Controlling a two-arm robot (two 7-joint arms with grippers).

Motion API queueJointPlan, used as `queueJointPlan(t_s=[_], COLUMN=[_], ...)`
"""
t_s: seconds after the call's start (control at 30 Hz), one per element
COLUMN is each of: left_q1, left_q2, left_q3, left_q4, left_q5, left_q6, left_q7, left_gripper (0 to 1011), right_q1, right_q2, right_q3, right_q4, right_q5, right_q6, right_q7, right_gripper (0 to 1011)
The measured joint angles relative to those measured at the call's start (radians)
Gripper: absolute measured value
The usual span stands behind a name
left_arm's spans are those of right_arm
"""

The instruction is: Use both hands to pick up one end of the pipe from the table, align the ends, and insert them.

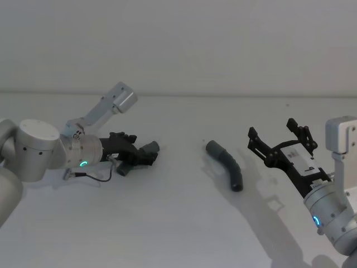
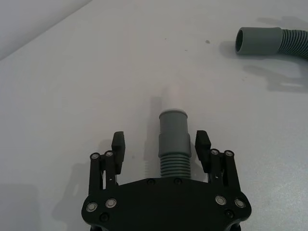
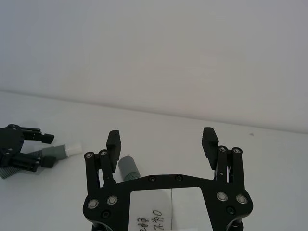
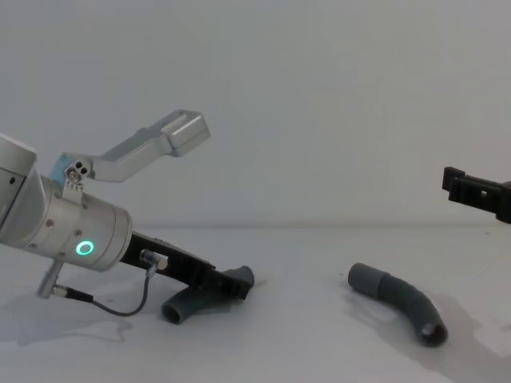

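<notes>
Right wrist view gives you the only writing: a white label [image 3: 166, 211] on the right pincer's [image 3: 161, 137] body carries handwritten marks, cut off at the frame edge and not readable. In the head view the same label [image 1: 301, 163] shows small print that is too fine to make out.

You have two pipe pieces and two pincers on one table [image 1: 167, 223]. Take the free pipe piece [image 1: 226, 164] as your landmark. It lies flat and untouched near the middle of the table, with its cuff [image 1: 213, 147] at the far end and its plain open end nearer you.

Well to the left of the free pipe piece, your left arm reaches in low, its wrist slanting down to the table with a green ring light [image 4: 83, 248] lit. The left pincer [image 1: 136, 153] points toward the free pipe piece. It is released, and its fingers [image 2: 119, 144] straddle the ribbed part of the second pipe piece [image 2: 174, 144] with a gap on each side. That piece's cuff, capped by a whitish tip [image 2: 173, 95], juts past the fingertips toward the free pipe piece.

Just right of the free pipe piece and apart from it, your right arm rises from the near corner. The right pincer [image 1: 273, 131] is tilted up off the table, spread wide and grasping nothing. From the chest view [image 4: 475, 191] it sits higher than the free pipe piece [image 4: 395, 302].
</notes>
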State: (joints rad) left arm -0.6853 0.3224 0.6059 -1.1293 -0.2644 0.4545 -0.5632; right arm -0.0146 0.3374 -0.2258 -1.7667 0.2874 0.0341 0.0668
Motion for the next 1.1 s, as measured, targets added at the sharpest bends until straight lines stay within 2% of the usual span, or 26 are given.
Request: queueJointPlan(t_s=[0.1,0.3,0.47,0.5,0.63,1.1], left_q1=[0.000,-0.001,-0.001,-0.001,-0.002,-0.002], left_q2=[-0.001,-0.002,-0.002,-0.003,-0.003,-0.004], left_q3=[0.000,0.000,0.000,0.000,0.000,0.000], left_q4=[0.001,0.004,0.005,0.005,0.005,0.006], left_q5=[0.000,0.001,0.001,0.001,0.001,0.001], left_q6=[0.001,0.003,0.004,0.004,0.004,0.005], left_q7=[0.001,0.002,0.002,0.002,0.003,0.003], left_gripper=[879,661,523,464,363,355], right_q1=[0.000,0.000,0.000,0.000,0.000,0.000], right_q2=[0.000,0.000,0.000,0.000,0.000,0.000], right_q3=[0.000,0.000,0.000,0.000,0.000,0.000], right_q4=[0.000,0.000,0.000,0.000,0.000,0.000], right_q5=[0.000,0.000,0.000,0.000,0.000,0.000], right_q6=[0.000,0.000,0.000,0.000,0.000,0.000], right_q7=[0.000,0.000,0.000,0.000,0.000,0.000], right_gripper=[1001,1001,1001,1001,1001,1001])
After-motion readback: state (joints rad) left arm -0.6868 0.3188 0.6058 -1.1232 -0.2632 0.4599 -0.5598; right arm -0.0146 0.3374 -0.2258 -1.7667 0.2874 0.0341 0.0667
